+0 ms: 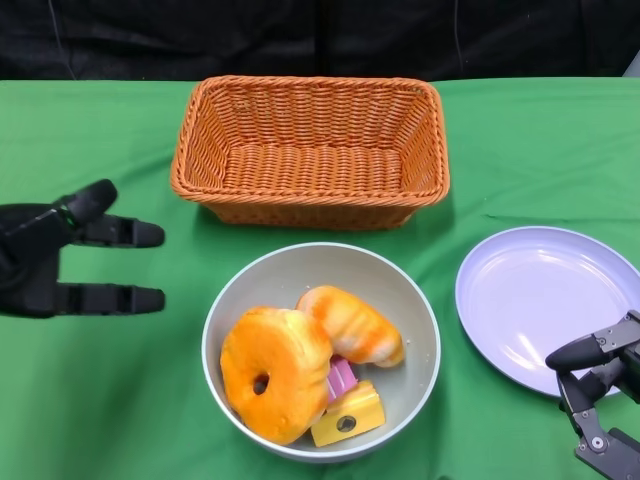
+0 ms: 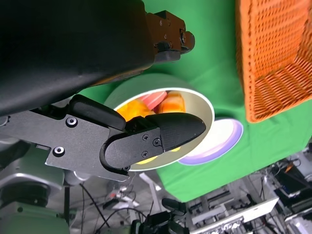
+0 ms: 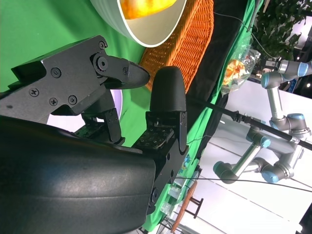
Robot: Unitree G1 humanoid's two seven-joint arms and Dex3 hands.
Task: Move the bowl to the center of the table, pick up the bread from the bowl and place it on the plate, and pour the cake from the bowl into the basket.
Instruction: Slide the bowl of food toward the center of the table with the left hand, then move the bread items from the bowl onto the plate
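Observation:
The grey bowl (image 1: 410,300) stands at the table's middle front, holding an orange ring-shaped bread (image 1: 275,370), an elongated orange bread (image 1: 350,325), a pink piece (image 1: 342,378) and a yellow cake wedge (image 1: 350,415). My left hand (image 1: 60,265) hovers open to the bowl's left, fingers stretched toward it, apart from it. At the lower right my right hand (image 1: 600,385) sits shut over the near edge of the lilac plate (image 1: 540,290), holding nothing. The wicker basket (image 1: 310,150) stands empty behind the bowl. The bowl (image 2: 204,114) and plate (image 2: 219,144) also appear in the left wrist view.
Green cloth (image 1: 100,400) covers the table; a black backdrop runs behind its far edge. In the right wrist view the bowl (image 3: 117,22) and basket (image 3: 192,41) lie beyond my fingers (image 3: 168,92), and other robot arms (image 3: 278,122) stand off the table.

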